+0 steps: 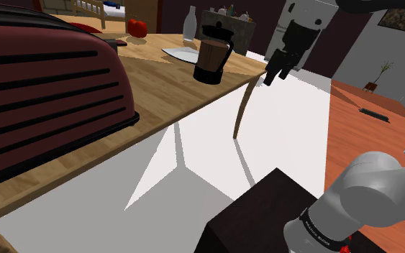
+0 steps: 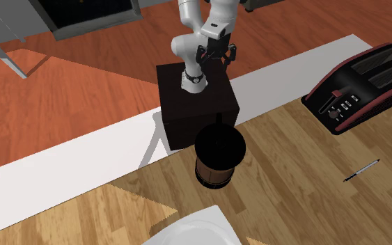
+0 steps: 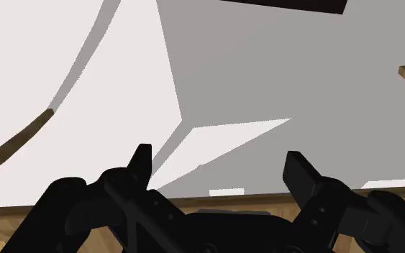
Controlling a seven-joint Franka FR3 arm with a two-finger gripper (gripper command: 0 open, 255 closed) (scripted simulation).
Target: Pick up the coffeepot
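Coffeepot [image 1: 211, 61] stands upright near the edge of the wooden table [image 1: 168, 97], beside a white plate [image 1: 181, 54], while the gripper [image 1: 271, 76] hangs off the table's side, fingers spread, holding nothing.

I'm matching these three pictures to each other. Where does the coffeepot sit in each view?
Shoulder view: the coffeepot stands upper middle, near the wooden table's robot-side edge, beside the white plate.
Second exterior view: the coffeepot is lower middle, seen from above, with the plate below it.
Wrist view: the open gripper faces the white floor.
Shared landmark: the white plate beside the pot.
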